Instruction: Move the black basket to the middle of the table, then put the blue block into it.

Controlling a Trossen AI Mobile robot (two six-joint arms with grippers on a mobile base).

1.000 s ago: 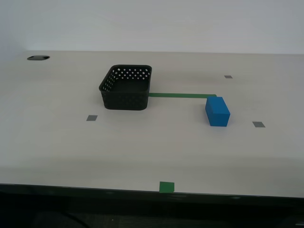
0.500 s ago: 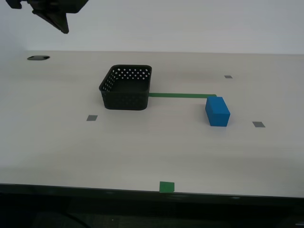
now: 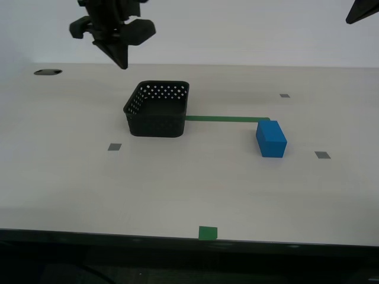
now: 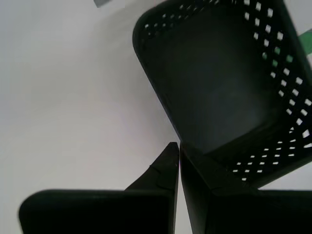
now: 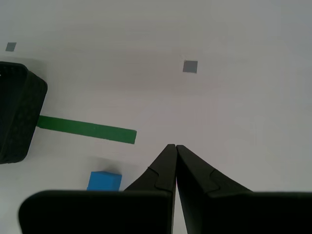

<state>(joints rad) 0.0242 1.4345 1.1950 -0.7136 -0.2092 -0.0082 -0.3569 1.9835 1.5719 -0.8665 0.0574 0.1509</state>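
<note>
Pale tabletop: basket sits w/ block well apart. Second gripper, jaws together, hangs above; jaws should be opened, rim straddled squarely.

Closed fingers above black basket

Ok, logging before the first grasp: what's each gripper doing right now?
My first gripper: closed, holding nothing, above the table.
My second gripper: closed, empty, above the basket.
</note>
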